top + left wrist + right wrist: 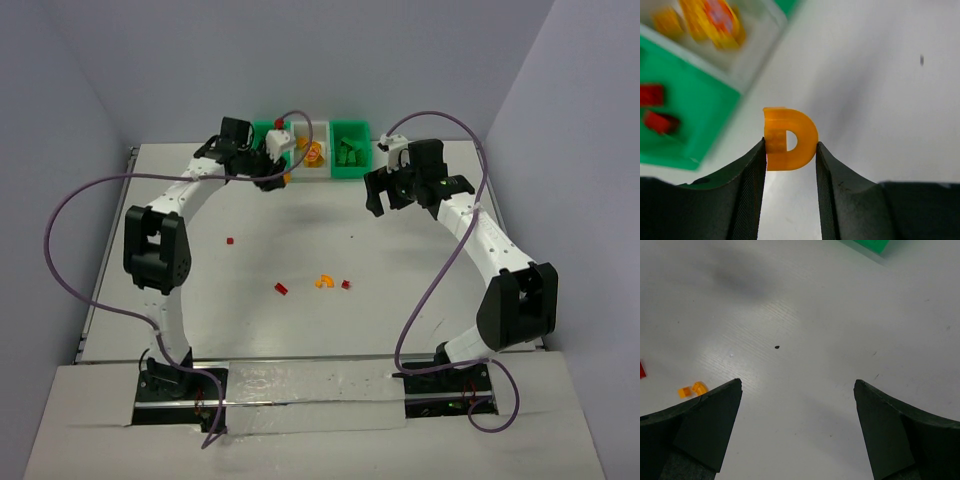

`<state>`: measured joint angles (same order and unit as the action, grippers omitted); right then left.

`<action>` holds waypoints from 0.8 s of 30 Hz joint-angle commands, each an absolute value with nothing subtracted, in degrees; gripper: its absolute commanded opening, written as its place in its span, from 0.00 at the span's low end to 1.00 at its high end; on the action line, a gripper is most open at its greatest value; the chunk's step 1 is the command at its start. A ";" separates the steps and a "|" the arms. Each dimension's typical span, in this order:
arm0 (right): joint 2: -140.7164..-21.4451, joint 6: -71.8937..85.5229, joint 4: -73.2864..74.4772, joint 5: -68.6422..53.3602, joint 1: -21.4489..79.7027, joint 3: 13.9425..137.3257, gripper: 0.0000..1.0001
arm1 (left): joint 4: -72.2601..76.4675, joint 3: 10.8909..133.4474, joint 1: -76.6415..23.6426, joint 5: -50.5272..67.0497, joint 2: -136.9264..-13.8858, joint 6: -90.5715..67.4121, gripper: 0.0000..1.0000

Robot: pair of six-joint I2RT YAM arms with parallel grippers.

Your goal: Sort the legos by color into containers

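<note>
My left gripper (pixel 790 150) is shut on an orange curved D-shaped lego (pixel 790 139) and holds it above the table just in front of the bins. In the top view this gripper (pixel 277 178) is at the left green bin (pixel 262 127). That bin (pixel 705 110) holds red legos (pixel 659 121). The white bin (pixel 765 30) holds yellow and orange legos (pixel 715 20). The right green bin (pixel 350 128) holds green legos (pixel 348 155). My right gripper (pixel 378 197) is open and empty above bare table (pixel 797 385).
Loose on the table are a red lego (pixel 229 241), a red lego (pixel 281 289), an orange curved lego (pixel 324 282) and a small red lego (pixel 346 285). The orange one also shows in the right wrist view (pixel 692 389). Purple cables loop beside both arms.
</note>
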<state>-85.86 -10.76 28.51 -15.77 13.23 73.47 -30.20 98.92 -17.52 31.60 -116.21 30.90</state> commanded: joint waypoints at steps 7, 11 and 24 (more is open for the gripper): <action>-83.68 -9.32 27.52 -15.20 12.48 71.70 1.00 | -4.52 123.77 -21.54 20.94 -134.62 10.60 0.04; -82.81 -9.49 28.03 -15.20 12.48 70.59 1.00 | 3.37 127.76 -22.06 16.39 -140.10 8.97 0.06; -80.69 -10.72 29.79 -16.15 12.56 67.33 1.00 | 10.80 132.66 -22.59 10.93 -145.94 13.08 0.71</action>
<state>-83.60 -10.15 29.42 -15.68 12.86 67.82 4.26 129.77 -21.80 13.21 -148.66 11.65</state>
